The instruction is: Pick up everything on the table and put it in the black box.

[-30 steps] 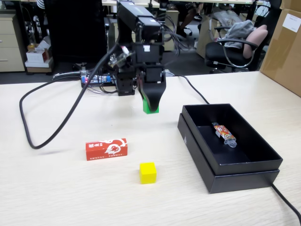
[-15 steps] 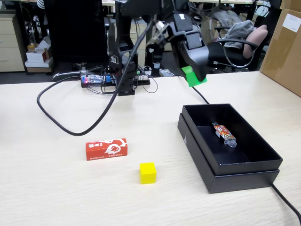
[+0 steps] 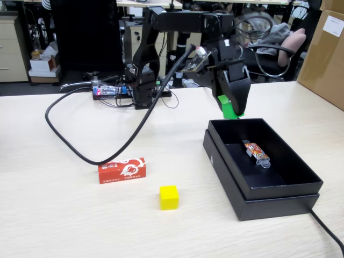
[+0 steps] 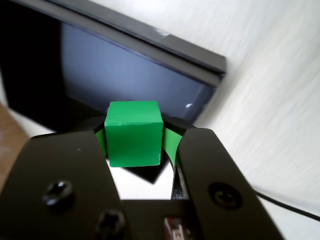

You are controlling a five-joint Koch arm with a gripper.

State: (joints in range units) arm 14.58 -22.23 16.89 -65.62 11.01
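We judge the small rigid green cube [image 4: 133,132] light and smooth-faced, gripped on opposite flat sides by the black gripper [image 4: 136,145] above the shallow matte black cardboard box [image 3: 301,183].

Even, fairly bright indoor light fills the fixed view; the pale tabletop [image 3: 64,215] is softly lit, with only faint, short shadows beside the things on it, and the picture is slightly soft. In the wrist view the tabletop is overexposed to near white, the black box [image 4: 125,70] floor shows a dull bluish sheen, and the near pincer [image 4: 135,145] is blurred.
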